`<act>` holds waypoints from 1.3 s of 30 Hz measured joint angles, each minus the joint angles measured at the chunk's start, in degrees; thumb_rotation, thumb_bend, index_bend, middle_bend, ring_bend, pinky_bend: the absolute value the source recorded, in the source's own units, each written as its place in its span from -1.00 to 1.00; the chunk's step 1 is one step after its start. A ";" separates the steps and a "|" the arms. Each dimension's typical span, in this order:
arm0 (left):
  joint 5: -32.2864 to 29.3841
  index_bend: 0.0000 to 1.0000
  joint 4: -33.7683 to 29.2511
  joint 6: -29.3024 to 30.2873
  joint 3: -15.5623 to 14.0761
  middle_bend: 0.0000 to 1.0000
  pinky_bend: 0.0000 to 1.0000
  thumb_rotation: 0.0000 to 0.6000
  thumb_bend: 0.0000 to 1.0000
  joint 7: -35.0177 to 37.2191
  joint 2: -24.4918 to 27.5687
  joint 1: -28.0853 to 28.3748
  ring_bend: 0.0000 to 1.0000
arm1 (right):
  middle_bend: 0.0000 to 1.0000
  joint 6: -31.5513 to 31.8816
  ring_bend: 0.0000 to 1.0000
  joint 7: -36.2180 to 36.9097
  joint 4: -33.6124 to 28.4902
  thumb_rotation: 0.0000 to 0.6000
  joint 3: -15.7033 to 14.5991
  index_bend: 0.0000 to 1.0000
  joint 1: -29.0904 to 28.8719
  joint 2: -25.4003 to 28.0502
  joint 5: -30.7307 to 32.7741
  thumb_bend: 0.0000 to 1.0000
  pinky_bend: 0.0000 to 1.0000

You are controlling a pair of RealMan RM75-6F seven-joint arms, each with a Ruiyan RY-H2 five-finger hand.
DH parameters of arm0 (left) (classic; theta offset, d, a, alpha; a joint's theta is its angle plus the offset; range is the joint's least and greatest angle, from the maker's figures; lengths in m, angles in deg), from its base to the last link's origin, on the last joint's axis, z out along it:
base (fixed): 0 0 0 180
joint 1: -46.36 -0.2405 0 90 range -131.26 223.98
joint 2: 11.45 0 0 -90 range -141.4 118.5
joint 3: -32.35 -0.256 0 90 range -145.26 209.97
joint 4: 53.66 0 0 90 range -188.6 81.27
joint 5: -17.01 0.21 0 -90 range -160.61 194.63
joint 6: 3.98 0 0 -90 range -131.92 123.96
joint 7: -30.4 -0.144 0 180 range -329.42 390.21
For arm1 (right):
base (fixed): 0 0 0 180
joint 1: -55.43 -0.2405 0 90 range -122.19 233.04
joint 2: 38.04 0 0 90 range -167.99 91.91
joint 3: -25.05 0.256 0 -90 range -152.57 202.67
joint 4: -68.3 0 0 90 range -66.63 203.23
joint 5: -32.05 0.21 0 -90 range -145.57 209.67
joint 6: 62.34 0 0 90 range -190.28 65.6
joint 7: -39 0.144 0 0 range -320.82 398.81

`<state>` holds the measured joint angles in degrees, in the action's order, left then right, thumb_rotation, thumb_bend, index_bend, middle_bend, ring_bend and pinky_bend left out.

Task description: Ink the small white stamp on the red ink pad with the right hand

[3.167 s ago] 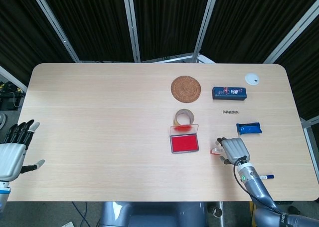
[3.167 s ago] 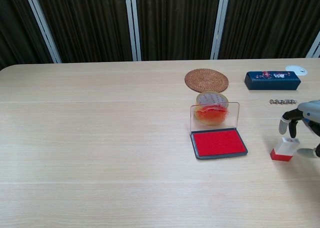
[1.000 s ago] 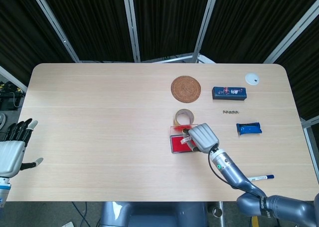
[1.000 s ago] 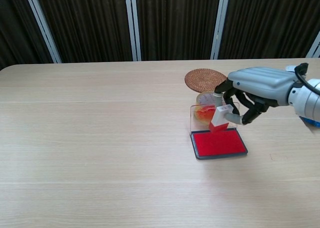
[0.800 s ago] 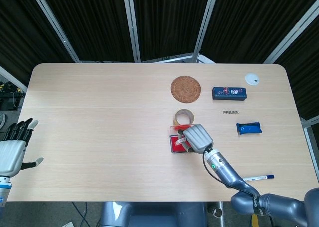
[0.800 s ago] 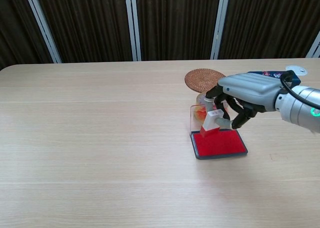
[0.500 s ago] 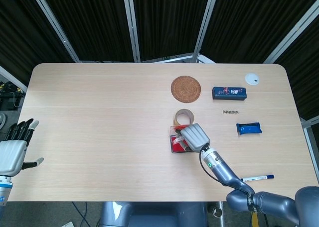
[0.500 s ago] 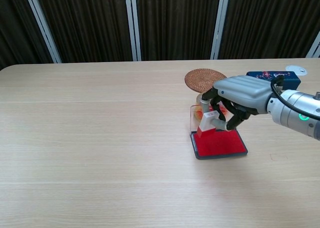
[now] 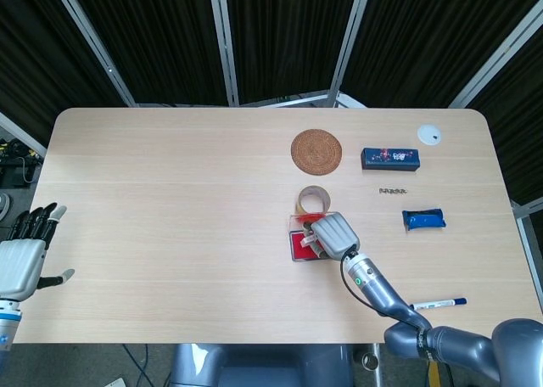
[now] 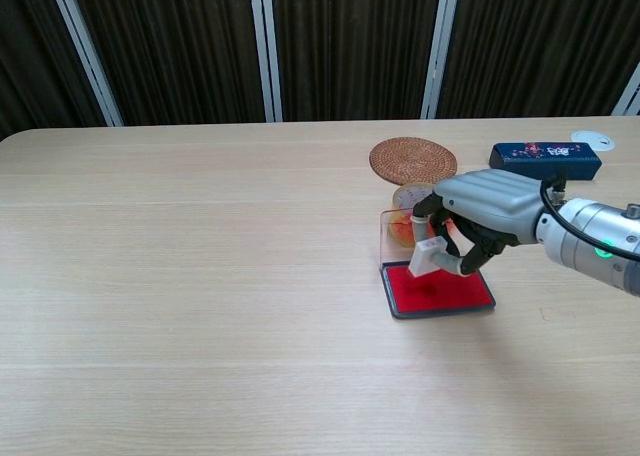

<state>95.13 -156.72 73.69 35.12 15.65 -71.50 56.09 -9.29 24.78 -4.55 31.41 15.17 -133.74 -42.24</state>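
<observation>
Stamp (image 10: 427, 257) in right robot hand (image 10: 478, 216), tilted, on red ink pad (image 10: 440, 291).

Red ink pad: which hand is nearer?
Right. The right hand is directly over the red ink pad, pressing the small white stamp onto it. The left hand hangs off the table's far left edge.

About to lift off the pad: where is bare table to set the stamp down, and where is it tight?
Bare wood lies left of the red ink pad across to the left hand, and along the near edge. It is crowded behind the right hand holding the small white stamp: tape roll, round woven coaster, dark blue box, blue packet.
</observation>
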 measured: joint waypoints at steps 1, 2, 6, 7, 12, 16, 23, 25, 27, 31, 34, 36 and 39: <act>-0.04 -1.00 0.00 0.00 -0.01 -1.00 -1.00 1.00 -1.00 -0.01 -0.03 0.00 -1.00 | 0.27 0.06 0.48 0.05 0.33 1.00 -0.11 0.18 0.04 -0.16 -0.15 -0.01 0.59; -0.06 -1.00 0.01 0.01 -0.01 -1.00 -1.00 1.00 -1.00 -0.03 -0.06 0.01 -1.00 | 0.27 0.10 0.48 0.07 0.60 1.00 -0.20 0.18 0.07 -0.28 -0.27 -0.01 0.59; -0.11 -1.00 0.05 -0.03 -0.08 -1.00 -1.00 1.00 -1.00 -0.21 -0.15 0.06 -1.00 | 0.27 0.11 0.48 0.11 1.94 1.00 -0.64 0.18 0.22 -0.92 -0.61 -0.01 0.59; -0.12 -1.00 0.05 -0.02 -0.08 -1.00 -1.00 1.00 -1.00 -0.22 -0.16 0.06 -1.00 | 0.27 0.09 0.48 0.02 2.37 1.00 -0.80 0.18 0.25 -1.12 -0.74 -0.01 0.60; -0.21 -1.00 0.05 0.00 -0.09 -1.00 -1.00 1.00 -1.00 -0.21 -0.14 0.08 -1.00 | 0.27 0.04 0.48 -0.36 3.84 1.00 -1.48 0.18 0.44 -1.94 -1.30 -0.01 0.59; -0.19 -1.00 0.08 -0.04 -0.18 -1.00 -1.00 1.00 -1.00 -0.25 -0.18 0.09 -1.00 | 0.27 -0.12 0.48 -0.44 4.47 1.00 -1.86 0.18 0.66 -2.28 -1.57 -0.01 0.59; -0.22 -1.00 -0.02 -0.11 -0.26 -1.00 -1.00 1.00 -1.00 -0.12 -0.13 0.10 -1.00 | 0.27 0.23 0.48 -0.23 4.06 1.00 -1.53 0.18 0.85 -2.05 -1.63 -0.01 0.59; -0.17 -1.00 -0.06 -0.09 -0.29 -1.00 -1.00 1.00 -1.00 -0.08 -0.08 0.09 -1.00 | 0.27 0.48 0.48 -0.14 3.38 1.00 -1.25 0.18 0.87 -1.61 -1.67 -0.01 0.59; -0.17 -1.00 -0.09 -0.09 -0.31 -1.00 -1.00 1.00 -1.00 -0.03 -0.04 0.09 -1.00 | 0.27 0.75 0.48 -0.05 2.61 1.00 -0.96 0.18 0.90 -1.11 -1.69 -0.01 0.59; -0.23 -1.00 -0.05 -0.11 -0.27 -1.00 -1.00 1.00 -1.00 0.24 0.07 0.10 -1.00 | 0.27 1.68 0.48 0.59 -0.41 1.00 -0.06 0.18 1.05 0.84 -1.79 -0.01 0.59; -0.17 -1.00 -0.05 -0.07 -0.29 -1.00 -1.00 1.00 -1.00 0.43 0.16 0.08 -1.00 | 0.27 2.59 0.48 0.98 -4.19 1.00 0.52 0.18 1.28 3.99 -2.19 -0.01 0.59; -0.04 -1.00 -0.08 -0.01 -0.32 -1.00 -1.00 1.00 -1.00 0.54 0.22 0.06 -1.00 | 0.27 3.23 0.48 1.24 -6.58 1.00 0.76 0.18 1.56 6.40 -2.53 -0.01 0.59; 0.14 -1.00 -0.10 0.00 -0.42 -1.00 -1.00 1.00 -1.00 0.67 0.26 0.03 -1.00 | 0.27 4.35 0.48 2.00 -10.19 1.00 0.70 0.18 2.46 10.82 -3.28 -0.01 0.59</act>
<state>95.27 -156.82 73.69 34.70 16.32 -71.24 56.12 -4.93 26.79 -14.75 32.11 17.64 -122.92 -45.52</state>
